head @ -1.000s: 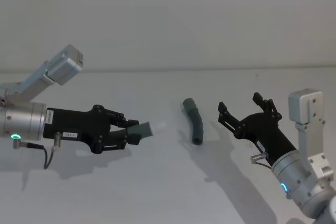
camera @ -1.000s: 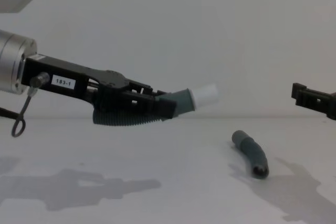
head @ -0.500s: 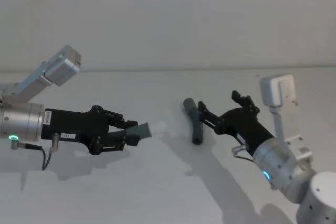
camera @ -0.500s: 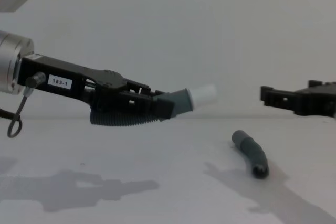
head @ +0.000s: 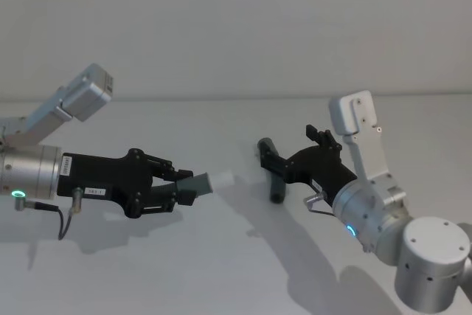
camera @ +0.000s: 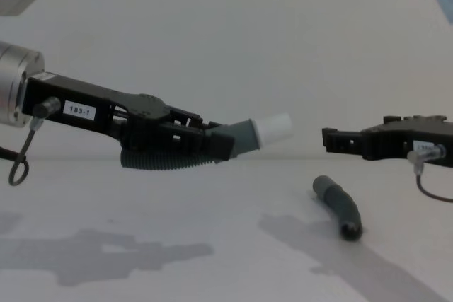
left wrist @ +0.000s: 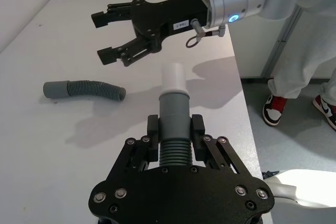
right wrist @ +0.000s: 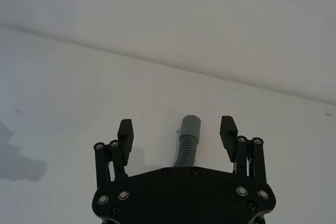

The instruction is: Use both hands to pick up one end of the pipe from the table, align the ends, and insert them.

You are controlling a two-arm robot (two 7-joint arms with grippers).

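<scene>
The left black angular tool (head: 184, 191) hangs above the plain matte white counter (head: 221, 256), pinching one short dark grey corrugated hose piece (left wrist: 175, 145) around its smooth collar. The front of that smooth grey collar and the narrower white tip (camera: 274, 129) stick out past the fingers toward the robot's right. The second curved dark grey corrugated hose piece (camera: 340, 206) lies flat on the counter, well apart from the held one. In the chest view its nearer end shows a dark hollow opening. The right black tool (head: 287, 145) hovers just above this piece with its fingers spread wide and not touching it. In the right wrist view the hose runs up the middle between the two fingers (right wrist: 227, 127). So the step in hand looks like the second pick-up: one half is secured and the other is lined up for a grasp but not yet taken. The next move probably calls for lowering the right tool so its fingers straddle the ribbed body. It should close behind the hollow cuff and leave that opening free to meet the white tip.
</scene>
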